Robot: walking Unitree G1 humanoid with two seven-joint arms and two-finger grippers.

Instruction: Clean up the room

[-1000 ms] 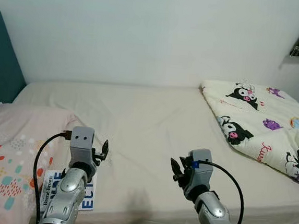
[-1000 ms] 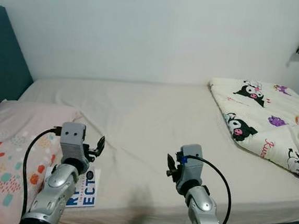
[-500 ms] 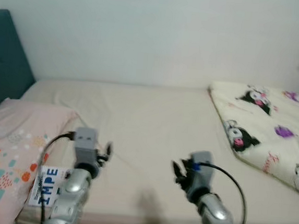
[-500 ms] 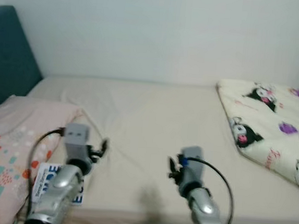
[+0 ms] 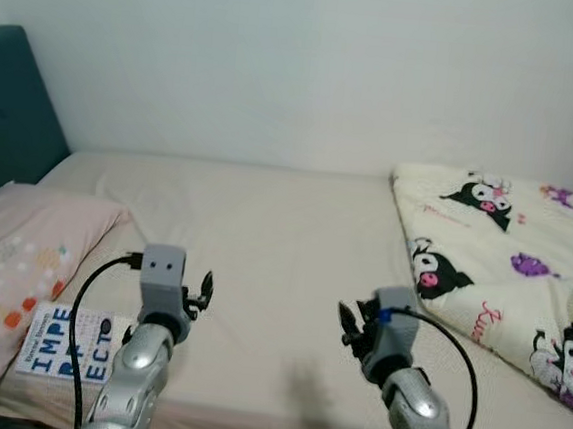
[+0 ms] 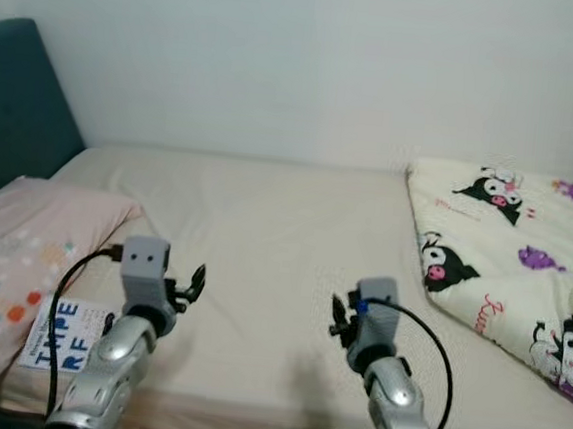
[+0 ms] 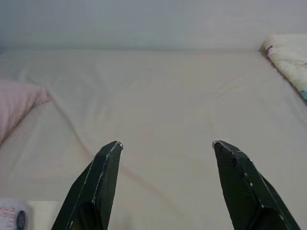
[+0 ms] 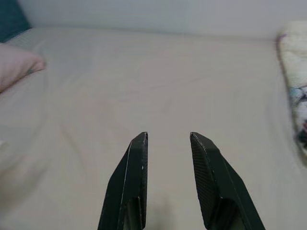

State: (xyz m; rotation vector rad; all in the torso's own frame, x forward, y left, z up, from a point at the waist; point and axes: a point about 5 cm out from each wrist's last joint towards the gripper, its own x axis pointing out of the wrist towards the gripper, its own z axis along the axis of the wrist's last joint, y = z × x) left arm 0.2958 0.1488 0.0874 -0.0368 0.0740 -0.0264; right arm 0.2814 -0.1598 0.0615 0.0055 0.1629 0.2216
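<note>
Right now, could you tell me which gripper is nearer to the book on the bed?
Left. The left gripper hovers just right of the book, near the pillow; the right gripper hovers farther right, toward the blanket.

A cream bed (image 6: 274, 244) stands against a pale wall. A pink spotted pillow (image 6: 21, 262) lies at its left end, with a book (image 6: 61, 320) just beside it near the front edge. A cartoon-print blanket (image 6: 504, 254) lies folded on the right. The left claw (image 6: 195, 285) and right claw (image 6: 338, 314) hover above the sheet.
</note>
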